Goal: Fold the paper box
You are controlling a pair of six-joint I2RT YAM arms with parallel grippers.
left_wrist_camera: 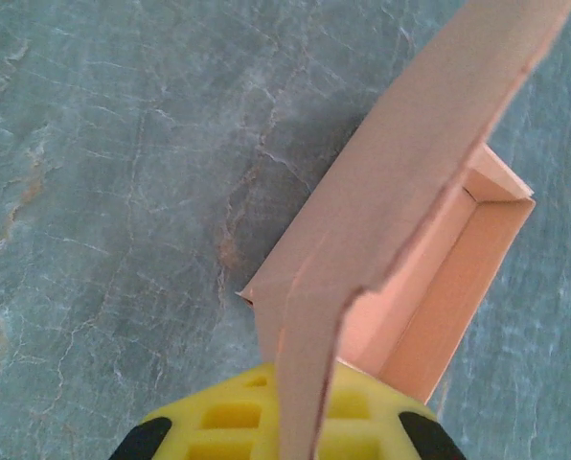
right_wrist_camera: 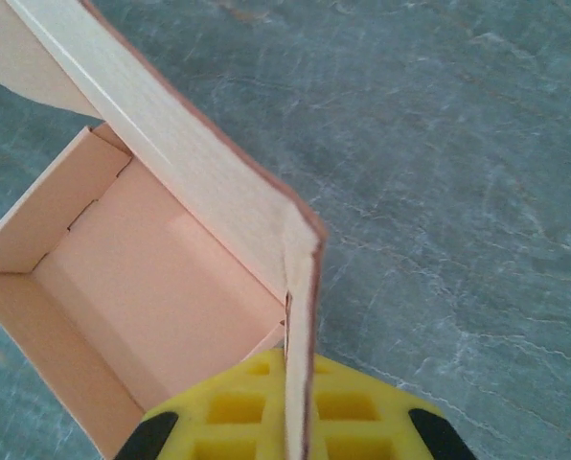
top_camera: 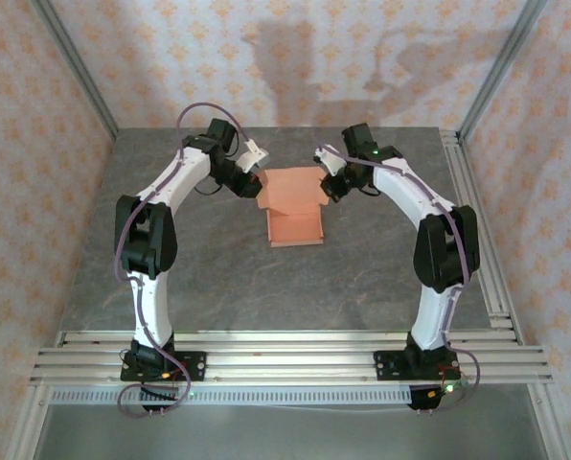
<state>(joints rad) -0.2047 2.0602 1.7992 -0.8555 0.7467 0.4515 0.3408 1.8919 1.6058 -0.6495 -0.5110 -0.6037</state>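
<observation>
paper box (top_camera: 295, 225): open, on the table (top_camera: 218, 278) centre | left gripper (left_wrist_camera: 300, 422): closed on its flap at 9 o'clock | right gripper (right_wrist_camera: 300, 412): closed on its flap at 3 o'clock

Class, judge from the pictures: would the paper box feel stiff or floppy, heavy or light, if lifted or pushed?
Probably light: the paper box is thin card with an empty tray. Its raised lid likely flexes easily; it bends where the left fingers pinch it. Pushed, it would probably slide, not tip, being low and flat-bottomed.
</observation>
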